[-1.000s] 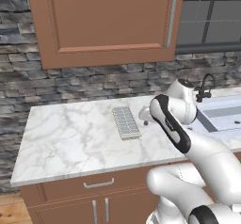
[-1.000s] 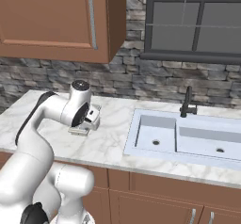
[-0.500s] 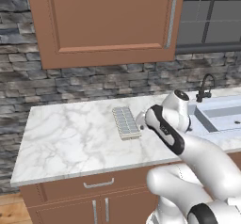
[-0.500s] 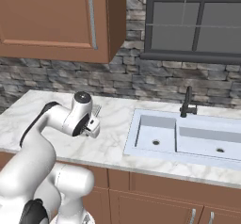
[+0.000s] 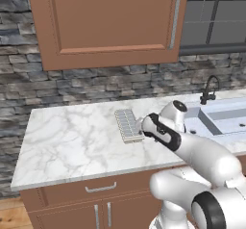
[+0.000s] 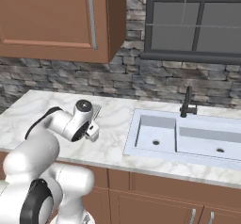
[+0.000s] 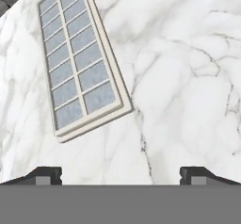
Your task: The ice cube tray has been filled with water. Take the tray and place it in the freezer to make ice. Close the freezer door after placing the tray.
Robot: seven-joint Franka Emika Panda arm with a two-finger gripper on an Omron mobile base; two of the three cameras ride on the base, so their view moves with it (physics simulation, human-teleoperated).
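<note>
Jaws (image 7: 120, 175) spread wide apart and empty, hanging over the white marble surface (image 5: 72, 141) with their two dark tips pointing down at bare stone. From the hand view, the ice cube tray (image 7: 81, 58) lies flat on the marble up and to the left of my fingertips (image 7: 44, 175), not touching them. It is an off-white rectangle with two rows of pale blue-grey square cells. In the left base view the tray (image 5: 128, 125) sits near the middle of the surface, with my hand just beside its right edge.

Around me: a brown wooden wall cabinet (image 5: 105, 21) with a long metal bar handle hangs above the surface, in front of a grey stone wall (image 5: 57, 83). To the right, a white double sink (image 6: 188, 138) is set into the surface, with a dark tap (image 6: 188, 103) behind it and a dark-framed window (image 6: 193, 20) above. Brown drawers and cabinet doors (image 5: 96, 199) run below the surface. Nothing stands between my jaws and the tray. I can read no writing or labels anywhere.
</note>
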